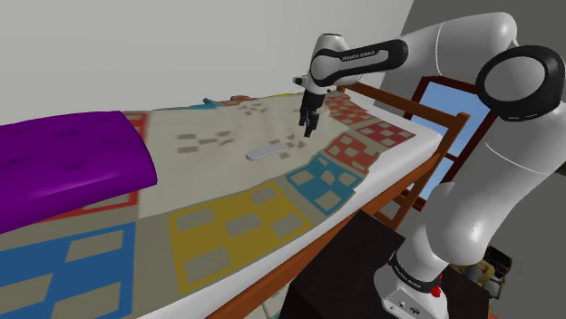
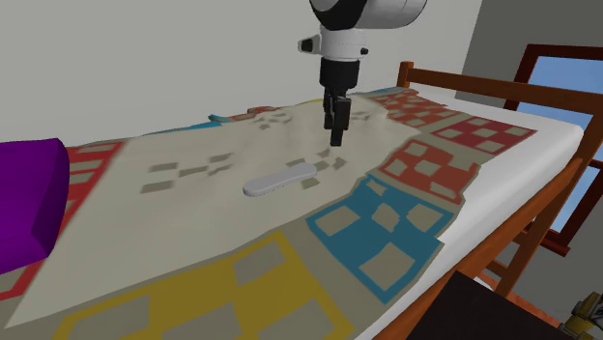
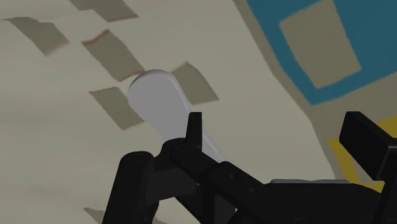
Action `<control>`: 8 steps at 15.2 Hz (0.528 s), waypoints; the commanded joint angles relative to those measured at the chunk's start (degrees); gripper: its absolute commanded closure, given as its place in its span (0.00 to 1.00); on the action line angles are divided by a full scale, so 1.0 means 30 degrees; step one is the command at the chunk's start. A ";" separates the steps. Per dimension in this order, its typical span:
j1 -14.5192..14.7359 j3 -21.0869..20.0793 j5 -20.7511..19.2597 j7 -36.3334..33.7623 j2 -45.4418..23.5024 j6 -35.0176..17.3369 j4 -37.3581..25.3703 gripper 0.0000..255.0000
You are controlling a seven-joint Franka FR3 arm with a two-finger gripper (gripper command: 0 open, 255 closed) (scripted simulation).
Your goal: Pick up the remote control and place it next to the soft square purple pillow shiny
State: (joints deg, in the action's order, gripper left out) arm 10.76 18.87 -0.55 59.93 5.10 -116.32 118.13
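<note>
Over a bed's patchwork quilt (image 1: 227, 227), the black gripper (image 1: 308, 125) hangs empty, fingers spread wide. The pale grey remote control (image 1: 272, 150) lies flat at its 8 o'clock, with the purple pillow (image 1: 63, 163) well apart at the remote's 9 o'clock. Slim, rigid and probably light and slick, the remote suits a pinch across its narrow middle. The wrist view shows it running behind one finger (image 3: 194, 127); the shoulder view adds the pillow.

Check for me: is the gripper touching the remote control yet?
Apart. The second exterior view shows the open gripper hanging above the quilt, with a strip of bare quilt between its fingertips and the near end of the pale remote control.
</note>
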 commanded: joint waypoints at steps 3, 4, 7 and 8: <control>0.0176 0.0021 0.0948 0.3267 -0.3086 -0.0686 -0.2015 0.00; 0.0175 -0.0059 0.1162 0.3999 -0.3820 -0.0814 -0.2528 0.00; 0.0105 -0.0425 0.1698 0.6057 -0.5972 -0.1104 -0.4143 0.00; 0.0064 -0.0587 0.1834 0.6695 -0.6671 -0.1173 -0.4703 0.00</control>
State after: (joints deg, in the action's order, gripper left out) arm 11.11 17.62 4.16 77.72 -11.85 -119.49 106.48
